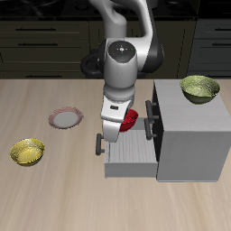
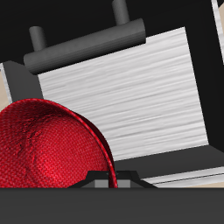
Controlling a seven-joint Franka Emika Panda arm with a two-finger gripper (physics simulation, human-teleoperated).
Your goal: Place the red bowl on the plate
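Red bowl lifted from the drawer, plate not yet reached

Red bowl (image 1: 131,118) sits right at the claw (image 1: 117,128), above the open drawer (image 1: 131,159) of the grey cabinet (image 1: 191,135). The wrist view shows the red bowl (image 2: 48,149) filling the space just under the claw, its rim running up to the dark fingertip edge, with the drawer's pale floor (image 2: 131,87) well below and a closed drawer's dark handle (image 2: 87,44) beyond it. From this I judge the claw is clamped on the bowl's rim and the bowl is clear of the drawer floor, though the fingers themselves are mostly hidden, so the grip is a reading rather than a plain sight.

What looks done: the bowl has been grasped and raised out of the drawer. What is left: the whole carry and the setting down. The plate (image 1: 66,117) lies bare on the desk (image 1: 54,189), well apart from the claw, off to the side away from the cabinet and at about the same depth as the claw. Nothing stands between claw and plate.

Two other bowls are not part of this job: a yellow-green bowl (image 1: 27,152) on the desk, past the plate and nearer the desk's front edge, and an olive-green bowl (image 1: 200,88) on top of the cabinet, on the claw's other side.
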